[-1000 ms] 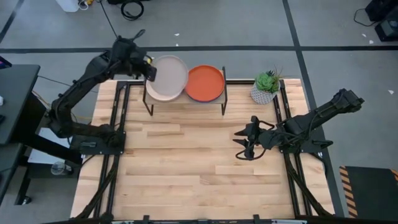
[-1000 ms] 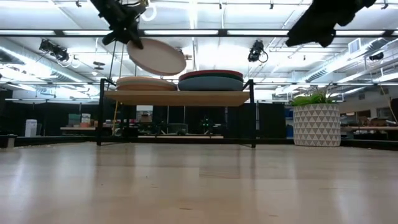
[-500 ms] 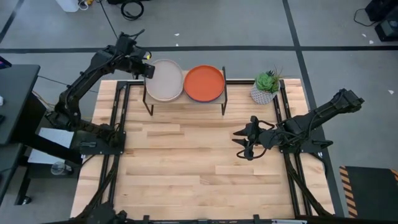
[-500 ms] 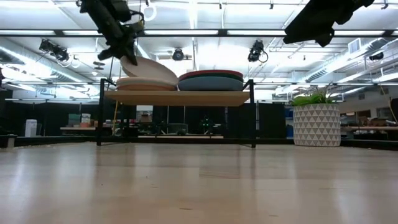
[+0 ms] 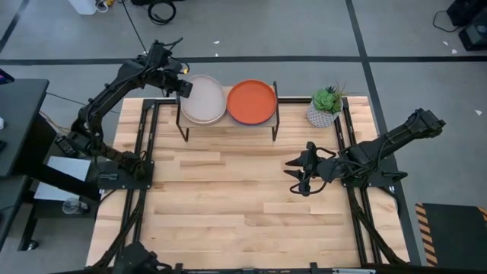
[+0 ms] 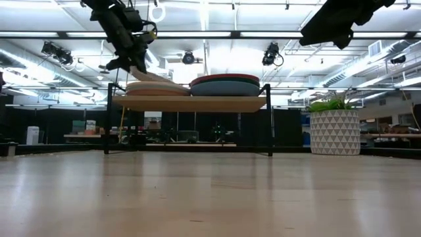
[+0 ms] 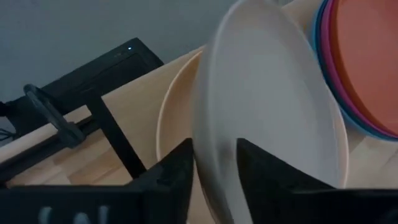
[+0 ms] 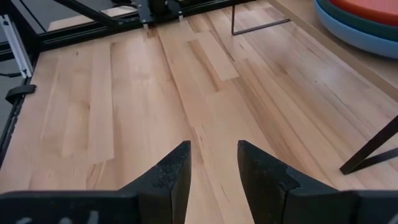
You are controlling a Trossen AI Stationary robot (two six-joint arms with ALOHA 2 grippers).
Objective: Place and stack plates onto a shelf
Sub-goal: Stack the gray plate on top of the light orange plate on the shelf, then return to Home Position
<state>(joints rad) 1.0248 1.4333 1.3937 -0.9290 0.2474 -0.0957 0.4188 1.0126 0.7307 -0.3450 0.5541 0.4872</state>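
My left gripper (image 5: 182, 86) is opening on a pale cream plate (image 5: 204, 100) over the left half of the shelf (image 6: 191, 103). The plate also shows in the left wrist view (image 7: 267, 106), above a tan plate (image 7: 169, 118) of the left stack (image 6: 158, 90). On the right half of the shelf sits a stack with an orange plate (image 5: 251, 102) on top and pink and blue rims (image 7: 329, 74) under it. My right gripper (image 5: 298, 176) is open and empty above the table's right middle. My left gripper is letting go of the cream plate's rim (image 7: 214, 155) at the plate's left side, one finger over it and one under. The fingers slant down from the table's far left. The plate tilts, held side up (image 6: 135, 66), its right part on the left stack.
A potted green plant (image 5: 324, 106) in a white patterned pot (image 6: 334, 130) stands right of the shelf. The shelf's black legs (image 5: 183, 129) stand at the table's far edge. Bare wooden tabletop (image 8: 155, 93) lies between shelf and near edge.
My left gripper has gone down toward the shelf's left stack with the cream plate. The plate, steeply tilted and clear of the stack a second ago, has tipped flatter, and its right part has come down onto the stack.
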